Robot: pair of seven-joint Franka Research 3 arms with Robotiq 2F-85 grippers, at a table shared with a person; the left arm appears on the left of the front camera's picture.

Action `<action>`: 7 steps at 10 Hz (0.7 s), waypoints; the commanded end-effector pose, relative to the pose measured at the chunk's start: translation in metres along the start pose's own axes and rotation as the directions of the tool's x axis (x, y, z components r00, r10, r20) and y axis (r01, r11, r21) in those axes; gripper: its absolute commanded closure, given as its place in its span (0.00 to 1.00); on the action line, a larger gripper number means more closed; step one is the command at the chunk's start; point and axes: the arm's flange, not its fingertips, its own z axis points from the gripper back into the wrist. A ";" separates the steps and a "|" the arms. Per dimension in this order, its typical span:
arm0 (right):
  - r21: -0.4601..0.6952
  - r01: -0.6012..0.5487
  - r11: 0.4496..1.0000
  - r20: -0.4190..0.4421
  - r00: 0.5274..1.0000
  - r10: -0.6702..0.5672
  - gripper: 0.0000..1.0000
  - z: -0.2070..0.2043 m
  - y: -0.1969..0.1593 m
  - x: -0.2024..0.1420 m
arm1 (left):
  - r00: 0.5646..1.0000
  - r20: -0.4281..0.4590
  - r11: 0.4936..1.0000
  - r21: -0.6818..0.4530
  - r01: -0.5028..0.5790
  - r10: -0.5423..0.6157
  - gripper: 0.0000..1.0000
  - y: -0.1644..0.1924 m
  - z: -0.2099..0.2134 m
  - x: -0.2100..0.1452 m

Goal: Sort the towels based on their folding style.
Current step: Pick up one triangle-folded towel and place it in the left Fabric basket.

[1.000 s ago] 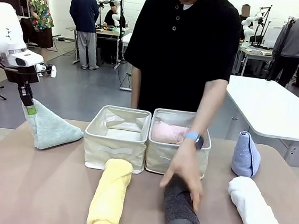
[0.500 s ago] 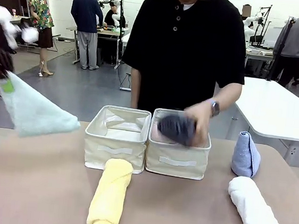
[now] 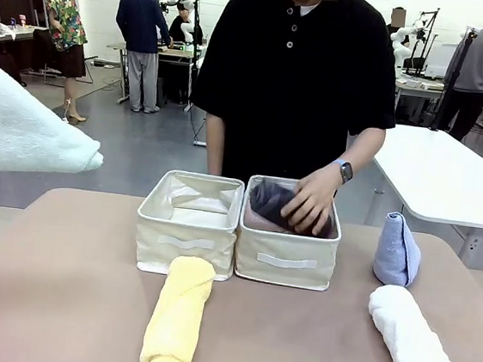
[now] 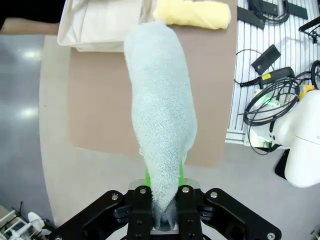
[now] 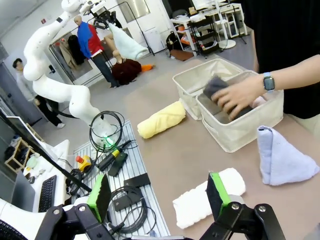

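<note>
Front view: the pale green cone towel (image 3: 24, 128) hangs in the air at the left edge, above the counter (image 3: 66, 292). A person's hand (image 3: 310, 201) presses a dark grey towel (image 3: 267, 203) into the right bin (image 3: 285, 262), with the left bin (image 3: 186, 231) touching its side. A yellow roll (image 3: 177, 313) lies before the left bin; a white roll (image 3: 417, 345) and a light blue cone towel (image 3: 397, 249) sit at the right.

Left wrist view: the left tool (image 4: 163, 175) pinches the pale green cone towel by its narrow end, with the counter well below.

Right wrist view: the right tool (image 5: 159, 185) stands spread wide above the white roll, holding nothing.
</note>
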 end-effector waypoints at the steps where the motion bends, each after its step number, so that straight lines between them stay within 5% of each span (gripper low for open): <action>1: 0.012 -0.020 1.000 0.022 1.000 0.020 0.00 0.001 -0.001 0.002 | 0.999 -0.032 1.000 0.017 -0.003 0.003 1.00 -0.005 0.004 0.000; 6: 0.012 -0.020 1.000 0.022 1.000 0.020 0.00 0.001 -0.001 0.002 | 0.999 -0.032 1.000 0.017 -0.003 0.003 1.00 -0.005 0.004 0.000; 7: 0.012 -0.020 1.000 0.022 1.000 0.020 0.00 0.001 -0.001 0.002 | 1.000 -0.021 1.000 0.008 0.003 -0.002 0.85 -0.002 0.003 -0.003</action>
